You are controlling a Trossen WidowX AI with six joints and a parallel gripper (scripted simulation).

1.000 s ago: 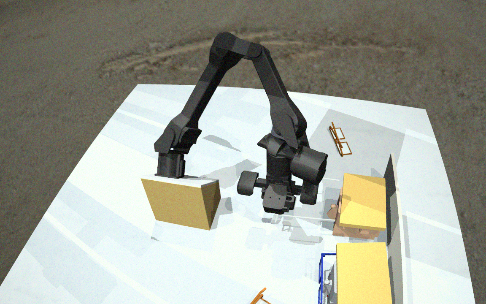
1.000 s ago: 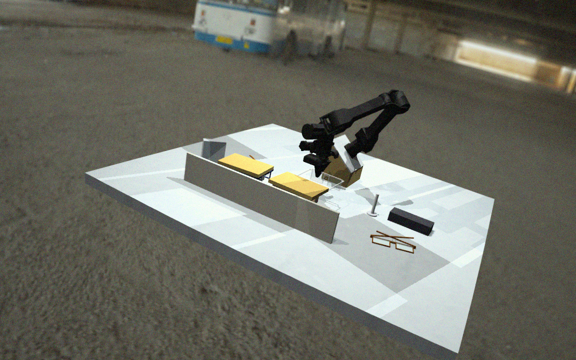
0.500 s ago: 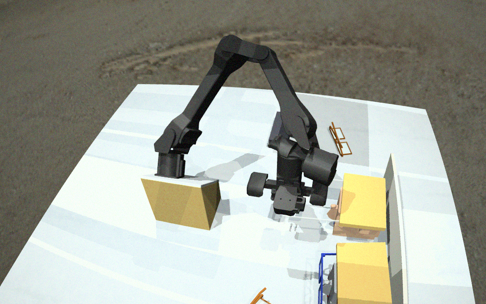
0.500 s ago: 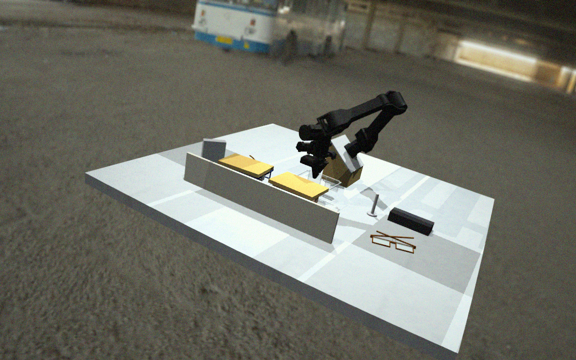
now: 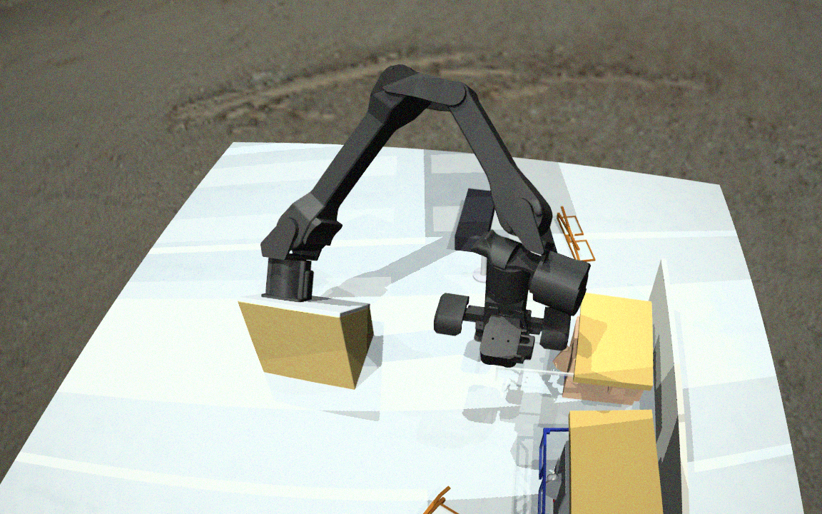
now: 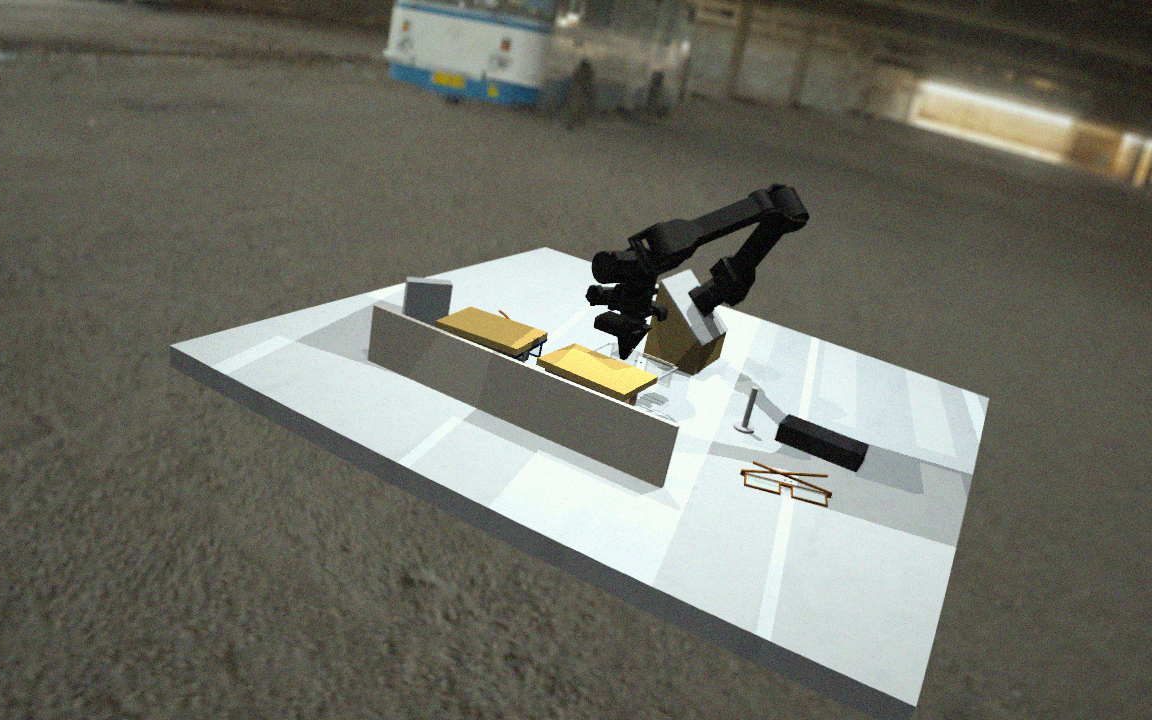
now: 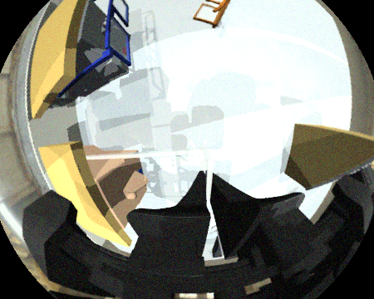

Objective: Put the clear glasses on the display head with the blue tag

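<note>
No readable text, labels, brands or numbers anywhere; the bus (image 6: 473, 44) in the background carries only blurred marks, nothing legible on the counter (image 6: 562, 501) items

Clear glasses (image 7: 210, 194) held just before skin-toned head (image 7: 117, 185).

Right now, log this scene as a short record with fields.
tool: shut on the clear glasses, nose-down
clear glasses: held just in front of the near display head, not yet seated
near display head: skin-toned, under a yellow cap
other head: dark, wearing blue glasses
spare glasses: orange pair lying on the table
blue tag: cannot tell
</note>
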